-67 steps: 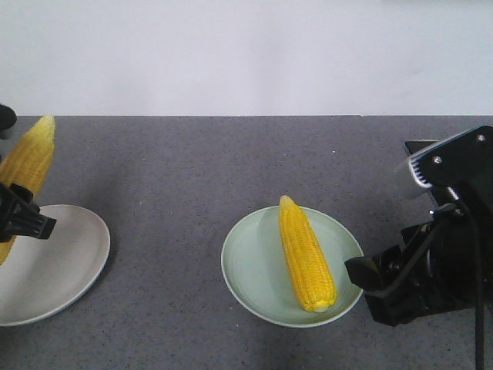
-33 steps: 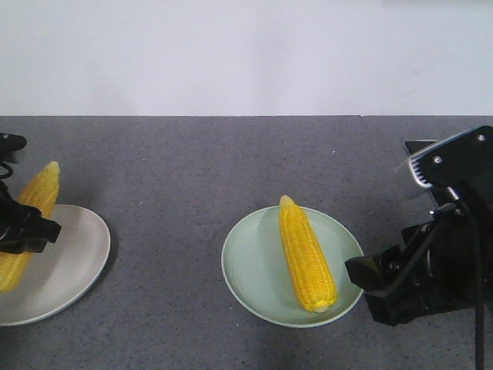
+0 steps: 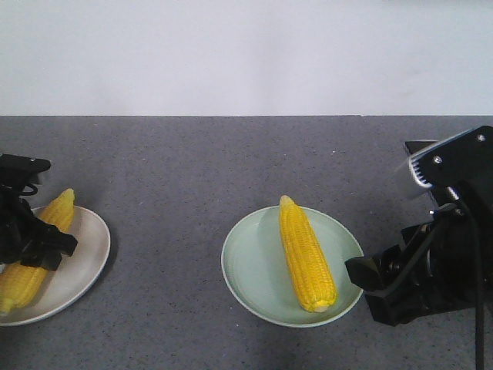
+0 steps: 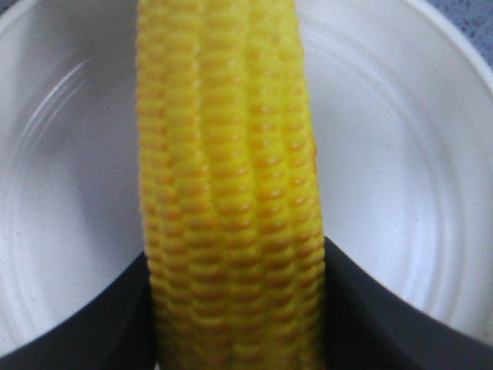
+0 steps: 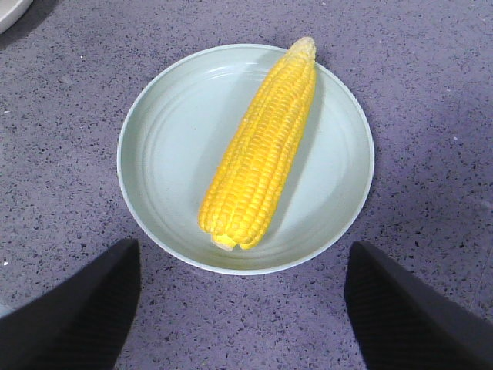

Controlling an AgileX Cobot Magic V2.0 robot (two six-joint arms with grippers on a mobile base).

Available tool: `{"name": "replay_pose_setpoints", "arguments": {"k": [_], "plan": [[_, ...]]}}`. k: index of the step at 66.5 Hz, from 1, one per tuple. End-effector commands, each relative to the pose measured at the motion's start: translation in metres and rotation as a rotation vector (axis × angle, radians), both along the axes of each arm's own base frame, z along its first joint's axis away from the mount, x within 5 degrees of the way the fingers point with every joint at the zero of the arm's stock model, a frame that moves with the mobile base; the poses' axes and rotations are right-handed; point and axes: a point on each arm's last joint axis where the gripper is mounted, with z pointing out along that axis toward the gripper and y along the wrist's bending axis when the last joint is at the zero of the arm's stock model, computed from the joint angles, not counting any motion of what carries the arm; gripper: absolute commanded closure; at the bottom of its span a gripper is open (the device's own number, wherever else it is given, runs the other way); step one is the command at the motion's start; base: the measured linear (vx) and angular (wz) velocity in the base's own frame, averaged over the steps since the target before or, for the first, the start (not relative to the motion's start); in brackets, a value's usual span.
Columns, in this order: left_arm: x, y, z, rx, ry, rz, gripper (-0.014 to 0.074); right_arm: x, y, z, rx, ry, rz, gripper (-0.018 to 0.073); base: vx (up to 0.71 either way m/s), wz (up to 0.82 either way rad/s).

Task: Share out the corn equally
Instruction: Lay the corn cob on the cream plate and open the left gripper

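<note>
One corn cob (image 3: 306, 254) lies lengthwise on the pale green plate (image 3: 246, 270) in the middle; the right wrist view shows this cob (image 5: 262, 162) on that plate (image 5: 154, 193) just ahead of the jaws. My right gripper (image 3: 362, 274) (image 5: 243, 308) is open beside the plate's right rim, holding nothing. At the far left, my left gripper (image 3: 35, 243) (image 4: 235, 308) is shut on a second corn cob (image 3: 58, 212) (image 4: 231, 154), held low over the white plate (image 3: 81, 258) (image 4: 400, 154). Whether it touches the plate I cannot tell.
The plates sit on a dark grey speckled tabletop (image 3: 169, 177) with a white wall behind. The right arm's black body (image 3: 451, 231) fills the right edge of the front view.
My left gripper has come down with its corn cob from well above the white plate to just over it, the cob tilting flatter. The right arm and green plate have not moved.
</note>
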Motion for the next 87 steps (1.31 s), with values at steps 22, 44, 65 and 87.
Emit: {"name": "replay_pose_setpoints", "arguments": {"k": [22, 44, 65, 87], "plan": [[0.007, -0.001, 0.014, -0.014, -0.083, 0.007, 0.0078, 0.001, 0.000, 0.014, 0.043, -0.080, 0.002, 0.0017, 0.00, 0.00], [-0.012, -0.004, 0.049, -0.022, -0.191, -0.010, 0.0038, 0.001, 0.000, 0.014, 0.043, -0.080, 0.002, 0.0017, 0.00, 0.00], [-0.060, -0.035, 0.107, -0.055, -0.396, -0.166, 0.0038, 0.001, 0.000, 0.014, 0.043, -0.080, 0.002, 0.0017, 0.00, 0.00], [-0.121, -0.053, 0.143, -0.122, -0.591, -0.334, 0.0038, 0.001, 0.000, 0.014, 0.043, -0.080, 0.002, 0.0017, 0.00, 0.00]]}}
